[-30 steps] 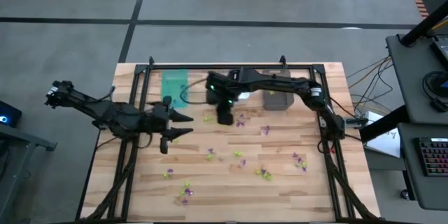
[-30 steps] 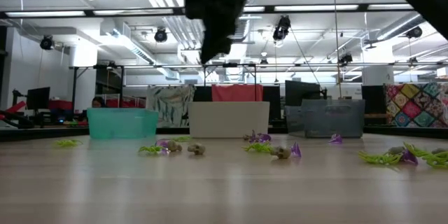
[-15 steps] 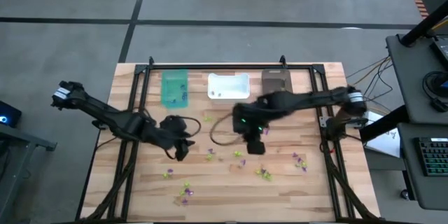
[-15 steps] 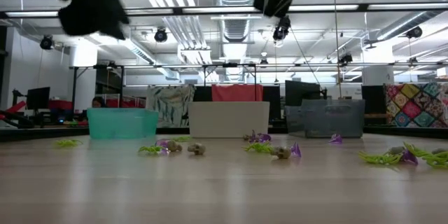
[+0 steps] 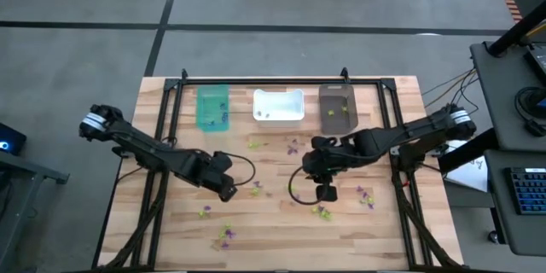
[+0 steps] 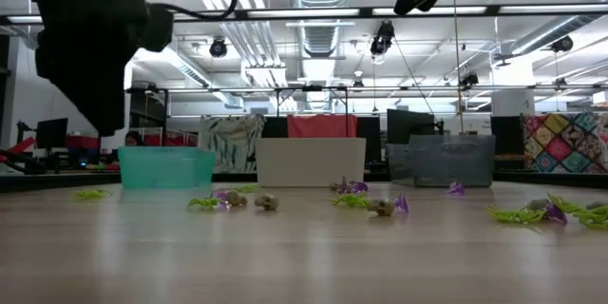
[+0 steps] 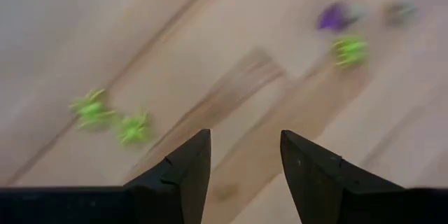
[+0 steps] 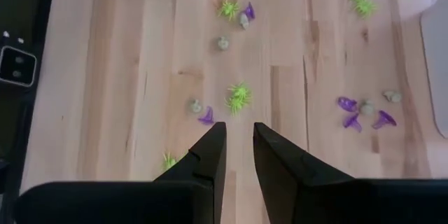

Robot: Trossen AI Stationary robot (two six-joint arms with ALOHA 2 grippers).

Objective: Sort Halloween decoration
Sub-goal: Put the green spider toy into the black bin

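Both tools over surface (image 5: 171, 222), nothing gripped.
Left tool (image 5: 226, 189) spread, above bare wood; green trinkets (image 7: 108, 117) just beside fingers (image 7: 183, 171), purple and green ones farther ahead. Right tool (image 5: 325, 193) narrowly parted, empty; green trinket (image 8: 238, 98) just ahead of tips, purple one (image 8: 206, 117) beside. Remaining trinkets scattered across surface; a few in bins (image 5: 279, 96) at far edge.

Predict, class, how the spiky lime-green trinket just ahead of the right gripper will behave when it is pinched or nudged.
The green trinket is tiny beside the right gripper, so probably very light and apt to skid on the smooth wooden table. Its thin spikes look bendy, so a pinch may slip. It likely won't roll.
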